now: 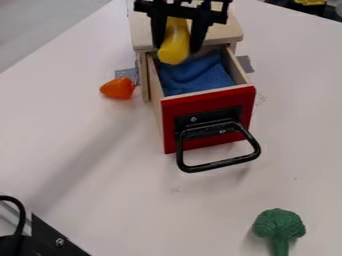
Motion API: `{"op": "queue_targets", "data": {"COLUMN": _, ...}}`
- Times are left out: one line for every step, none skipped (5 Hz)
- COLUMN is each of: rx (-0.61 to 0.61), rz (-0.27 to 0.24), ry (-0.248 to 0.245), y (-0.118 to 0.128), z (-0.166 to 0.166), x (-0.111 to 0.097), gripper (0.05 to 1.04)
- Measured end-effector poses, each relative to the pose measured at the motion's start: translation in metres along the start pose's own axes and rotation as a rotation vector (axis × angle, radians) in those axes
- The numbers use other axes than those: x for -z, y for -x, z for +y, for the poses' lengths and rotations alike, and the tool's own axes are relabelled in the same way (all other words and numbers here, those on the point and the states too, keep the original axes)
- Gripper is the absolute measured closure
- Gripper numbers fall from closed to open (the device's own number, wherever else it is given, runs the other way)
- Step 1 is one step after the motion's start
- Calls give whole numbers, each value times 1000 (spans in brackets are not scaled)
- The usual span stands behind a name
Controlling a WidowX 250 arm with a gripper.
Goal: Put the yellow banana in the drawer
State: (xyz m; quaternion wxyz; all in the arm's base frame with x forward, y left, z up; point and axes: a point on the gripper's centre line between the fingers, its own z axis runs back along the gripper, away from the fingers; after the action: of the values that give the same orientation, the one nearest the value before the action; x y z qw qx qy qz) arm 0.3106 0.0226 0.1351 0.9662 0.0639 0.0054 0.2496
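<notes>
Camera view: the banana (pixel 174 51) hangs over the rear of the open drawer (pixel 200 103), pinched in the jaws of the gripper (pixel 178 44). Cloth (pixel 210 80) lies inside the drawer. Best to ease the banana toward the drawer's front, away from the cabinet (pixel 224 32) behind, lower it between the side walls, and release only once the cloth supports it.

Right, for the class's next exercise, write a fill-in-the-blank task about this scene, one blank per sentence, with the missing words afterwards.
The gripper is holding a yellow fruit, the ____. The drawer has a front whose colour is ____. The cloth inside it is coloured ____. The green toy vegetable near the lower right corner is ____.

Missing words, in order: banana; red; blue; broccoli.
</notes>
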Motion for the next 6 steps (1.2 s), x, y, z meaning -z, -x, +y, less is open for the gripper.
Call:
{"op": "queue_targets", "data": {"rx": 7, "rz": -6, "ry": 9, "y": -3, "z": -9, "x": -5, "gripper": 478}}
{"op": "queue_targets", "data": {"rx": 25, "rz": -9, "ry": 11, "y": -5, "z": -18, "x": -7, "gripper": 478}}
{"op": "queue_targets", "data": {"rx": 34, "rz": -11, "ry": 13, "y": -4, "z": -27, "x": -7, "gripper": 478}}
{"op": "queue_targets", "data": {"rx": 44, "rz": -26, "ry": 17, "y": -4, "z": -34, "x": -11, "gripper": 478}}
{"op": "queue_targets", "data": {"rx": 38, "rz": -29, "ry": 16, "y": -2, "z": -37, "x": -11, "gripper": 409}}
{"op": "queue_targets", "data": {"rx": 32, "rz": -43, "ry": 9, "y": -4, "z": -36, "x": -11, "gripper": 164}}
